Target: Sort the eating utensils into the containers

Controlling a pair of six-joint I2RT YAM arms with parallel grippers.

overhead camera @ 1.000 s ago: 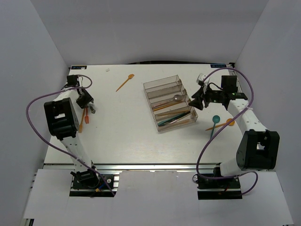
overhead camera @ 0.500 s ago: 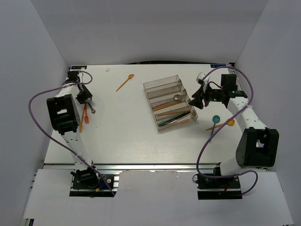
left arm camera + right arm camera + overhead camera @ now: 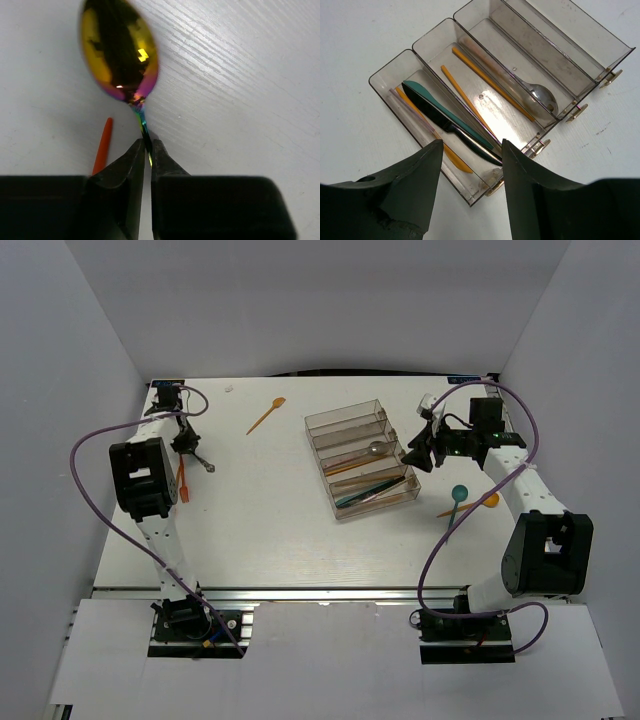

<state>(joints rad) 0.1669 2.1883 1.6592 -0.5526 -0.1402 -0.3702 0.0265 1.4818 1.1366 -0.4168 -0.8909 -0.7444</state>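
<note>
My left gripper (image 3: pixel 187 445) is shut on the thin handle of a gold iridescent spoon (image 3: pixel 120 50), near the table's left edge. The spoon's bowl (image 3: pixel 209 467) points to the back. In the left wrist view the gripper (image 3: pixel 147 147) pinches the handle just below the bowl. An orange utensil (image 3: pixel 182 483) lies beside it and also shows in the left wrist view (image 3: pixel 103 145). My right gripper (image 3: pixel 415 453) is open and empty over the right end of the clear stepped tray (image 3: pixel 340 411). In the right wrist view (image 3: pixel 471 144) it hangs above the tray (image 3: pixel 555 30), which holds a silver spoon (image 3: pixel 542 95), orange sticks, a teal knife (image 3: pixel 445 110) and a black knife (image 3: pixel 457 134).
An orange utensil (image 3: pixel 266 415) lies at the back, left of the tray. A teal spoon (image 3: pixel 458 495) and an orange spoon (image 3: pixel 482 502) lie right of the tray, under my right arm. White walls close in the table on three sides.
My left arm has swung toward the back, carrying the gold spoon a little back and to the right. My right gripper stayed still.
</note>
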